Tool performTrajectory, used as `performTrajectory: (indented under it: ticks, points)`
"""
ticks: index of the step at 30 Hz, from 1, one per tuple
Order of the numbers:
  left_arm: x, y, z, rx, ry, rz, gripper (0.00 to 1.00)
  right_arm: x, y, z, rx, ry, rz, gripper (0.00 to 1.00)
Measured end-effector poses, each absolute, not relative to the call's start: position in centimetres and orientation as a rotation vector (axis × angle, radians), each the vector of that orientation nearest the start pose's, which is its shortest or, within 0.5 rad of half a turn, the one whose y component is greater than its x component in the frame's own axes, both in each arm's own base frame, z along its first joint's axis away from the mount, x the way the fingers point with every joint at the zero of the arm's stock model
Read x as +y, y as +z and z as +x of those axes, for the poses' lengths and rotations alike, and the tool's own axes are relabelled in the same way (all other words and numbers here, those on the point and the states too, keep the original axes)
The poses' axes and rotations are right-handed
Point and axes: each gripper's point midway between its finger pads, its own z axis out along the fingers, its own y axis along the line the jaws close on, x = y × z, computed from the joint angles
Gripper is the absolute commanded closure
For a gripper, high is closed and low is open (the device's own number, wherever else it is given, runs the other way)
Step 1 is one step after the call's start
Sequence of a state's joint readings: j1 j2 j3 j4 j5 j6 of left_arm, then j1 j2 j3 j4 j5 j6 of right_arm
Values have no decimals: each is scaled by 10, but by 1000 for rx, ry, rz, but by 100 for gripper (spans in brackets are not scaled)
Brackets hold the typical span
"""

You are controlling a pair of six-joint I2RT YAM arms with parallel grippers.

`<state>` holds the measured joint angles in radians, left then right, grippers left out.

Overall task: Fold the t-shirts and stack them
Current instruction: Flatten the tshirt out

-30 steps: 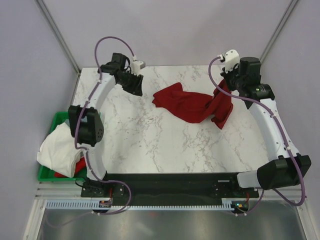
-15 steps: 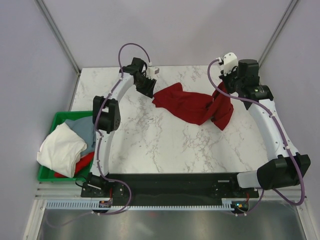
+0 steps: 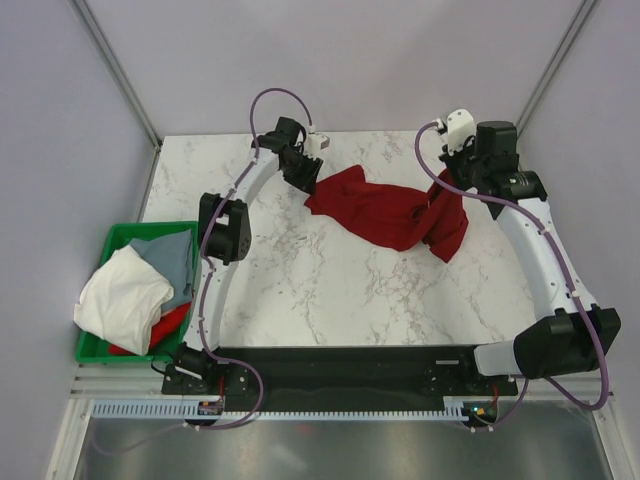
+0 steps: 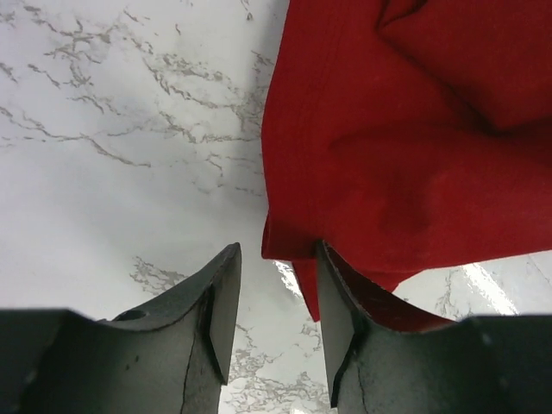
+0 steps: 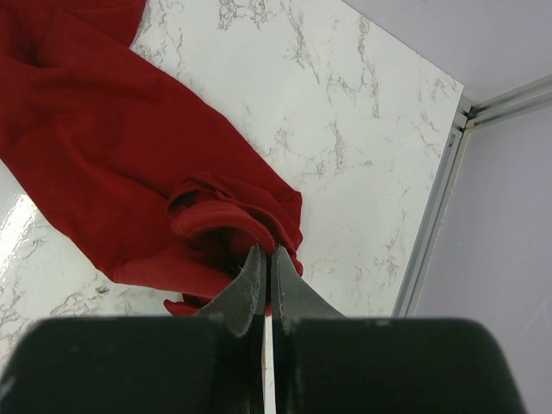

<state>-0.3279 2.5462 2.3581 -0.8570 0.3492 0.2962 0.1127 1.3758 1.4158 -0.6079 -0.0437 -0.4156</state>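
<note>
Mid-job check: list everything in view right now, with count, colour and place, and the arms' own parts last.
dark red t-shirt: one, dark red, crumpled on the far half of the table, right end raised.
white t-shirt: one, white, draped over the bin's near left side.
grey t-shirt: one, grey, in the bin's far right part.
red garment: one, red, in the bin, mostly hidden under the white t-shirt.
bin: one, green, beside the table's left edge.
table: one, white marble.
left pincer: one, black, open at the dark red t-shirt's left edge.
right pincer: one, black, shut on the dark red t-shirt's right end.
</note>
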Motion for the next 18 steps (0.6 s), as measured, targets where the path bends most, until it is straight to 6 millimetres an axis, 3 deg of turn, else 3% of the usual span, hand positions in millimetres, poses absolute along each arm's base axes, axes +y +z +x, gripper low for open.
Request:
performTrajectory:
  ticks: [4,8,14,16,18]
  points:
    - [-236,39,533,2423,-470,916,66,35,273,402,2067,-133,-583,100]
    - [-237,33,532,2433,-476,917,98,35,265,405,2085,-131,-590,100]
    - [-237,36,533,2425,-479,916,98,35,259,407,2101,-130,-592,100]
    - [-233,45,535,2417,-477,905,98,35,259,408,2102,-129,-593,100]
    - [-230,69,535,2383,-485,893,98,35,262,411,2095,-131,-591,100]
